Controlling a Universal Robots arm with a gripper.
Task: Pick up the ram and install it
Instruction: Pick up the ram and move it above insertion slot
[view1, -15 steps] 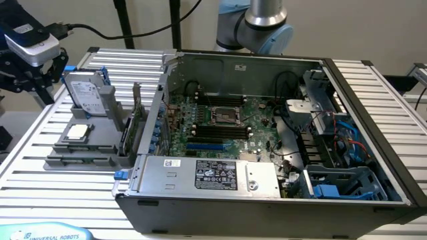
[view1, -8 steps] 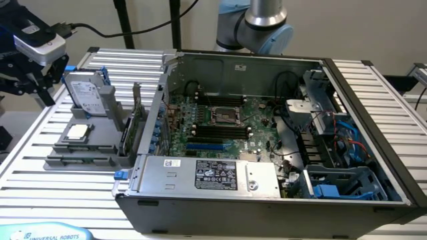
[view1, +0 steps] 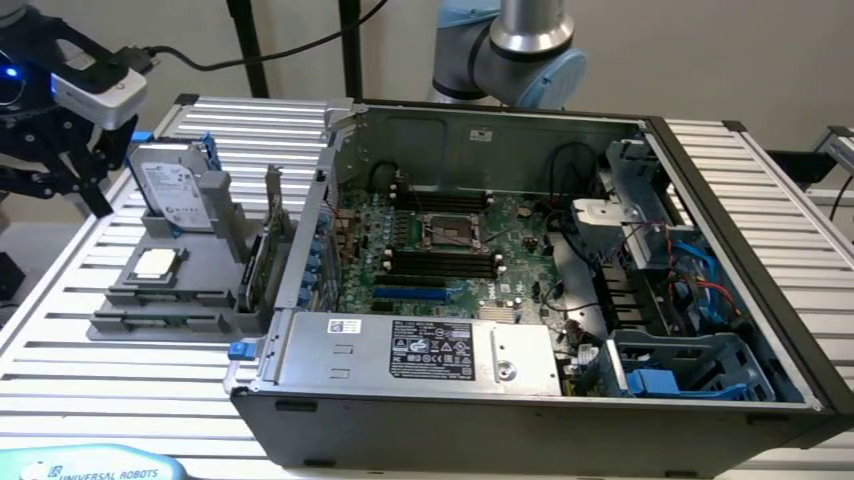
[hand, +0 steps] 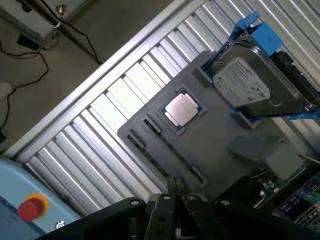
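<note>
Gripper (view1: 78, 185) hangs at the exterior view's left, above the grey holder (view1: 107, 327), fingers closed and holding nothing. Ram (view1: 158, 321) lies in a holder groove near the processor (view1: 154, 263). Risk: a descent with closed fingers would ram the thin stick instead of straddling it, or clip the hard drive (view1: 174, 185).

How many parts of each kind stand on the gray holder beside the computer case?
Hard drive: 1
Processor chip: 1
Ram stick: 2
Expansion card: 1
Total: 5
</note>
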